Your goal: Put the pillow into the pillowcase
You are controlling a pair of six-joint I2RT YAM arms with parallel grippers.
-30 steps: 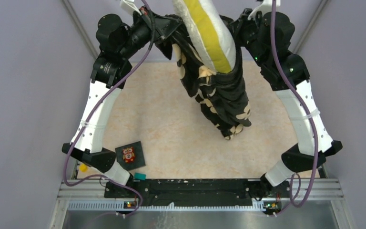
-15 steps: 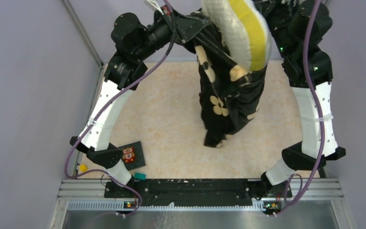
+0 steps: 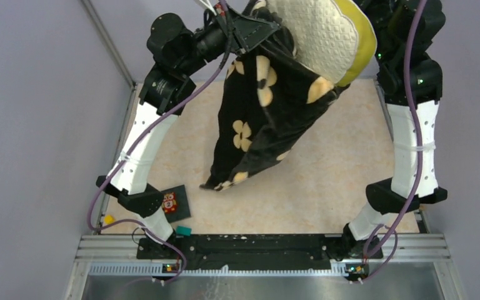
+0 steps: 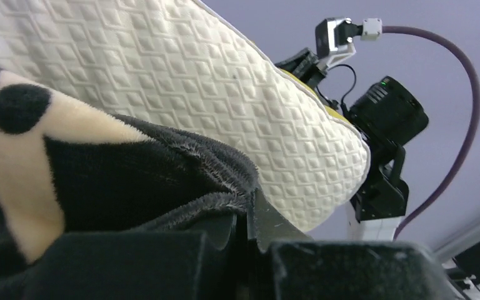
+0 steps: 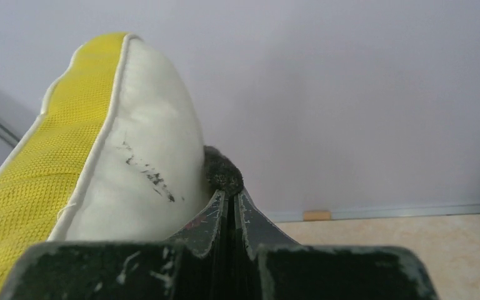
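Note:
Both arms hold the load high over the far side of the table. The pillow (image 3: 319, 37) is white and quilted with a yellow band, and its lower part sits inside the mouth of the pillowcase (image 3: 256, 119). The black, flower-printed pillowcase hangs down and slants to the left, its bottom corner above the table. My left gripper (image 3: 267, 30) is shut on the pillowcase rim (image 4: 181, 187), with the pillow (image 4: 225, 94) lying against it. In the right wrist view my right gripper (image 5: 230, 192) is shut on a tuft of black pillowcase (image 5: 222, 172) beside the pillow (image 5: 144, 169). From above, the pillow hides that gripper.
A small dark owl card (image 3: 172, 203) lies on the beige table (image 3: 331, 181) near the left arm's base. A yellow bit (image 3: 109, 219) and a teal piece (image 3: 183, 230) lie close to it. Purple walls close in both sides and the back.
Both arms moved up and to the right with the load. The pillow turned its quilted face to the camera. The pillowcase's hanging end swung from the right to the left.

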